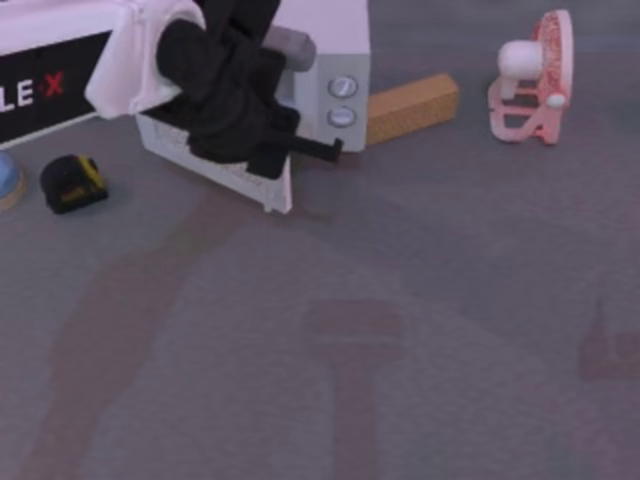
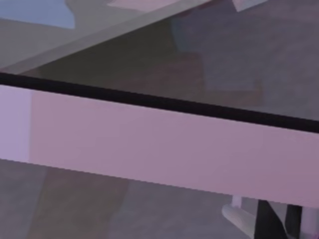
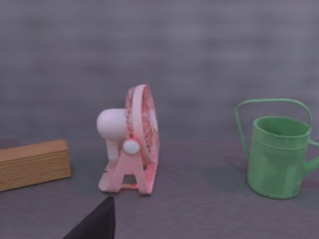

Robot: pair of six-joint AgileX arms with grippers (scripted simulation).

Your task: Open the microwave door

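your left arm's gripper (image 1: 325, 148) sits at the far left of the table, stretched over the front of the small white boxy microwave (image 1: 335, 40) with its two round silver knobs (image 1: 342, 100); the flat white door panel with the grey mesh window (image 1: 225, 170) already stands swung out from the body, hinged on its left and angled toward the near side; the dark fingers (image 1: 312, 146) lie close along the door's free edge beside the knob panel, but you cannot tell whether the jaws are closed on that edge or only resting against it; the arm's own bulk covers the contact.

if the grip is only a light hook, the edge could slip out as you pull further and the door would stop short; pulling along the wrong arc could drag the light microwave across the table toward the tan rectangular block (image 1: 412, 107) just to its right.

the left wrist view gives you only a broad pale band (image 2: 164, 144) with a dark edge, too close to name with certainty; the microwave's cavity is hidden under the arm; your right arm is outside the top view, and its wrist camera shows only a dark fingertip (image 3: 97, 223) facing a pink and white desk fan (image 3: 132, 142) and a green watering can (image 3: 279, 154).
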